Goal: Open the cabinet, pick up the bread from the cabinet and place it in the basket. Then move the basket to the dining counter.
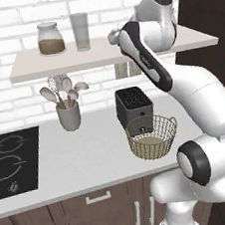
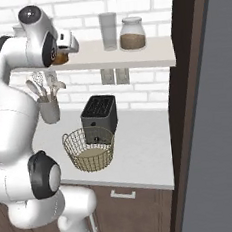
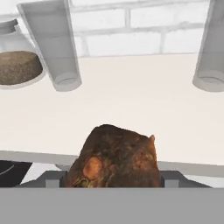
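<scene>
Hand view: bread (image 3: 114,158) seen between fingers, jaws closed on its sides, wide apart, at shelf (image 3: 131,105) front edge. Tumbler (image 3: 52,43) and jar (image 3: 17,59) stood behind on shelf. Gripper (image 2: 67,46) raised at shelf level. Basket (image 1: 153,136) set on worktop (image 1: 85,158) below, touching toaster (image 1: 133,104) front.

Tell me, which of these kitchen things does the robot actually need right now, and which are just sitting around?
Needed:
bread, between the gripper fingers
basket on the counter

Just lying about:
toaster
utensil cup
brown-filled jar
empty glass
hob
</scene>
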